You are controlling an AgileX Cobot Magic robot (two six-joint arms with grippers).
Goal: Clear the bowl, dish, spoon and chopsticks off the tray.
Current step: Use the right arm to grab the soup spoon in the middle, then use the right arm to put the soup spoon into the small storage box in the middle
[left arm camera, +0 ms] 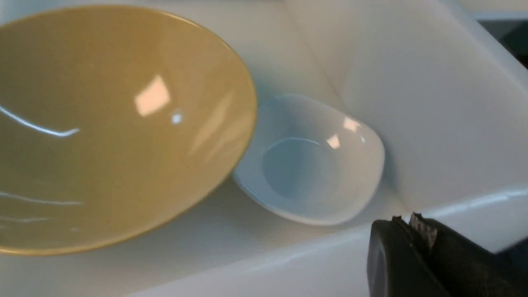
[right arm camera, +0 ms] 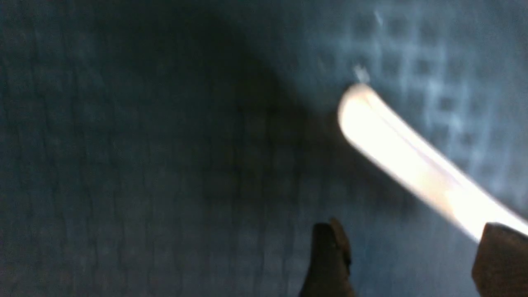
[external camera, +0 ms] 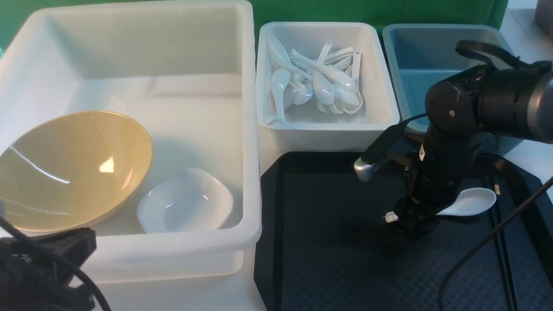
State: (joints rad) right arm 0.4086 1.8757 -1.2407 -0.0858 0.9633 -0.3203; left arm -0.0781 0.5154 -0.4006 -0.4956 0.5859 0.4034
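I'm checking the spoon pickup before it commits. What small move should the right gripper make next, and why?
Probably shift the right gripper sideways until the spoon handle lies between its fingers. It hangs open low over the tray, but the handle passes behind one finger, leaving the gap bare; closing now would likely miss.

green backdrop (external camera: pixel 345 11) behind, white tabletop (external camera: pixel 533 162)
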